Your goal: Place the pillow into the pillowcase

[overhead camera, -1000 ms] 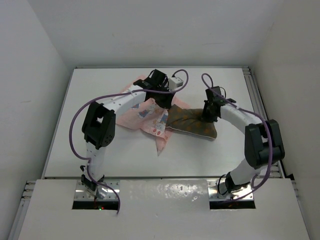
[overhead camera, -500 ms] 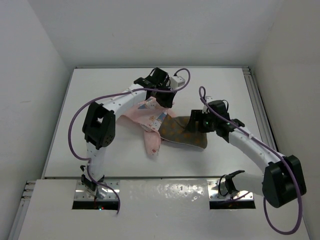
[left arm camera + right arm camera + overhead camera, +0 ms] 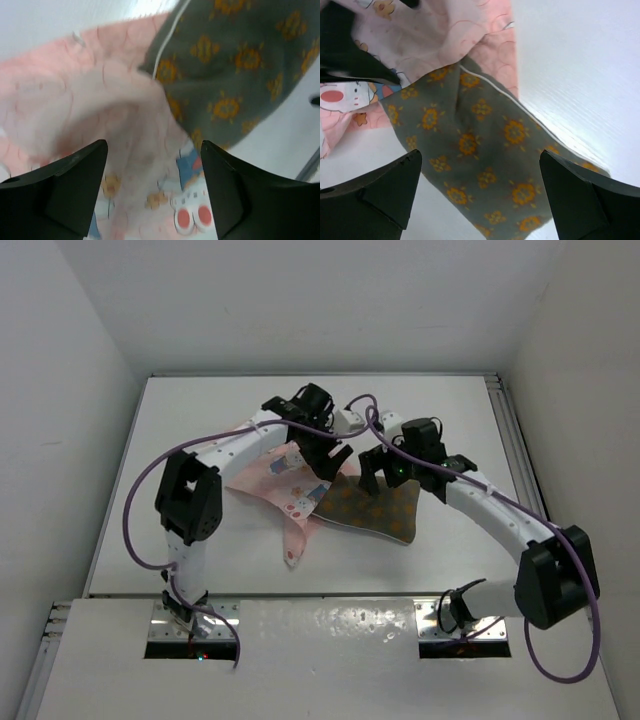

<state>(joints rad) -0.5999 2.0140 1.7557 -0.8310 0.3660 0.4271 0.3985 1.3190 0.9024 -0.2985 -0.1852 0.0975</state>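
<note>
The olive-brown pillow (image 3: 375, 508) with orange dots lies flat mid-table, its left end tucked under the edge of the pink cartoon-print pillowcase (image 3: 268, 478). My left gripper (image 3: 325, 455) hovers open over that overlap. In the left wrist view, loose pink pillowcase (image 3: 95, 95) and the pillow's piped corner (image 3: 235, 60) lie below its spread fingers (image 3: 60, 195). My right gripper (image 3: 385, 468) stands open just above the pillow (image 3: 480, 150), whose cloth fills the space under the gripper (image 3: 480, 195). The pillowcase (image 3: 430, 35) covers the pillow's far edge there.
The white table (image 3: 200, 410) is walled on three sides. A raised rail (image 3: 515, 440) runs along its right edge. The left arm's purple cable (image 3: 150, 490) loops over the table's left part. The two grippers stand close together over the fabric.
Both grippers have gone from shut to open, letting go of the pillowcase and the pillow. The right arm has carried the pillow left toward the pillowcase, which now lies flatter.
</note>
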